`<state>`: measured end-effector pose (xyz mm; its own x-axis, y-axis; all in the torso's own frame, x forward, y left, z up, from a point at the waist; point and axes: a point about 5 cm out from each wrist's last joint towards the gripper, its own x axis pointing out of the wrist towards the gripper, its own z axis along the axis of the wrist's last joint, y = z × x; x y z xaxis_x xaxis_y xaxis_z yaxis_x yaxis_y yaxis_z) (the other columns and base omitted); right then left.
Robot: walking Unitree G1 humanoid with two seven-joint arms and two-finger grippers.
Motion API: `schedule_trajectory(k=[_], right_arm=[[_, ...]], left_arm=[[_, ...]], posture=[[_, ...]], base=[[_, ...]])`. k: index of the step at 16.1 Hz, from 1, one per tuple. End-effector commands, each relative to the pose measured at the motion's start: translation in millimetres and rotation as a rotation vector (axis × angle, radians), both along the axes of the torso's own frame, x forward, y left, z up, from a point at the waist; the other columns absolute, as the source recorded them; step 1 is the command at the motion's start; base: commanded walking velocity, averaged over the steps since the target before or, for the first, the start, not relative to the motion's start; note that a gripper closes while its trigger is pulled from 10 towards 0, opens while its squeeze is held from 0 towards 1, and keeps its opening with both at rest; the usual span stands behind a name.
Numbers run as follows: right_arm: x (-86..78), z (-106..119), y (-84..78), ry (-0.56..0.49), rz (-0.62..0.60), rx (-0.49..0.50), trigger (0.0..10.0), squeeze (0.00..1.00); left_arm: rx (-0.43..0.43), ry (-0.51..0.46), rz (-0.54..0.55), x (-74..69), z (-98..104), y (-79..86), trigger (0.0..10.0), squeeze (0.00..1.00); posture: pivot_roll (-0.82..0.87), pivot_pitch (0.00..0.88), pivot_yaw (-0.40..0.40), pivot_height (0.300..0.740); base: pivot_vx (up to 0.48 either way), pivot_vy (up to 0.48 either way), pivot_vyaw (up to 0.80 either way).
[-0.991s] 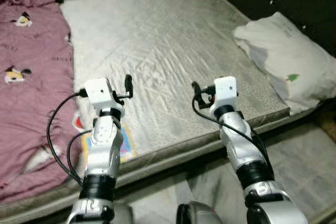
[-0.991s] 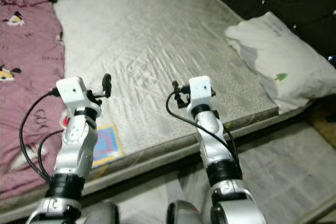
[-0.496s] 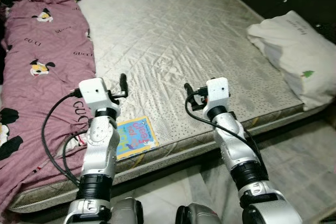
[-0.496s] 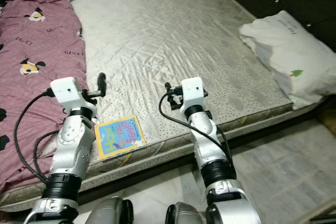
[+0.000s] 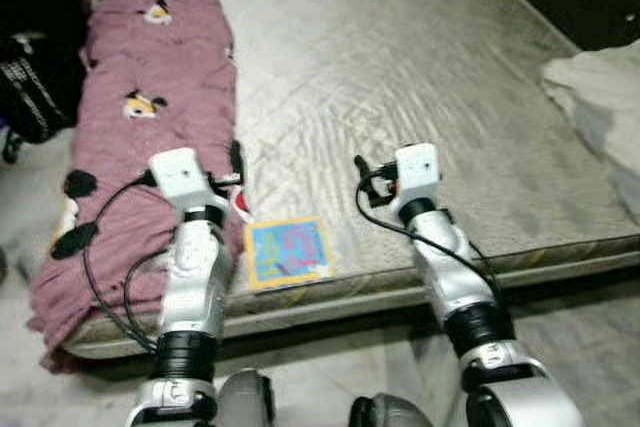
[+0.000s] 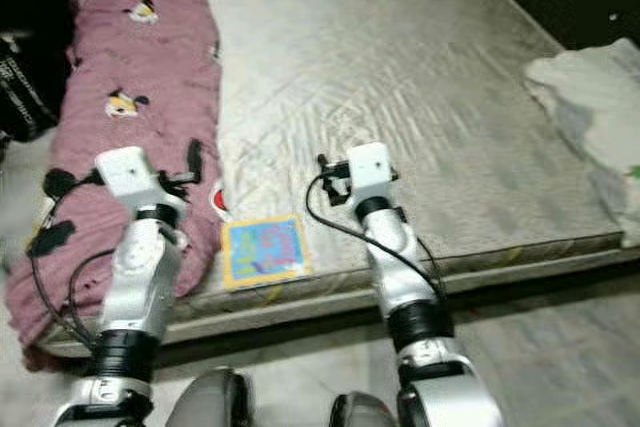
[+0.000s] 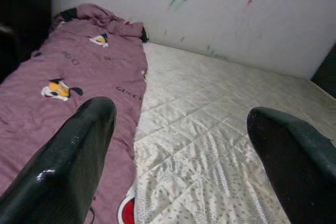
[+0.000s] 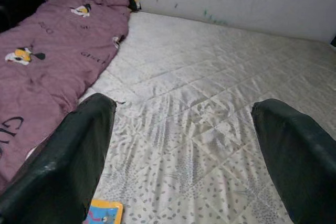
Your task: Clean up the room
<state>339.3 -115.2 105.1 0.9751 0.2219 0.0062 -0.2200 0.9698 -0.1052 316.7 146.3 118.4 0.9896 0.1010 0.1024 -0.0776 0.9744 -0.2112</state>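
A bare grey quilted mattress point(image 5: 420, 77) fills the middle. On its left side lies a long purple blanket with cartoon dogs point(image 5: 140, 117), all rumpled. Above the mattress's front edge, next to the blanket, the left gripper point(image 7: 184, 145) hovers with its fingers wide apart, holding nothing. Just right of it, a small bright picture book point(image 5: 287, 252) lies flat at the front edge. Farther right, the right gripper point(image 8: 184, 156) also has its fingers apart and empty. A white pillow point(image 6: 600, 107) sits at the right edge. Tidying looks hardly begun: blanket, book and pillow are all still out.
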Motion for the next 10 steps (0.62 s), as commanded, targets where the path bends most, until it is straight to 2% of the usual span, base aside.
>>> schedule_trajectory(k=[1,4,8,10], right_arm=[[1.0,1.8,2.4,-0.003,0.005,0.013,10.0,0.0],[1.1,1.9,2.9,-0.002,0.003,0.017,10.0,0.0],[1.2,1.6,2.9,0.001,0.001,0.022,10.0,0.0],[1.3,0.6,3.1,0.01,0.001,0.023,10.0,0.0]], left_arm=[[0.009,0.005,0.011,1.3,0.4,4.0,10.0,0.0],[0.011,-0.001,0.011,1.4,1.1,4.7,10.0,0.0],[0.016,-0.022,-0.009,0.7,3.5,2.1,10.0,0.0],[0.011,-0.03,-0.02,0.7,4.1,1.5,10.0,0.0]], posture=[[0.02,0.084,-0.046,0.74],[0.02,0.085,-0.045,0.74],[0.02,0.087,-0.044,0.74],[0.02,0.087,-0.042,0.74]], base=[[0.0,0.476,0.0],[0.0,0.464,0.0],[0.0,0.0,0.0],[0.0,0.0,-0.64]])
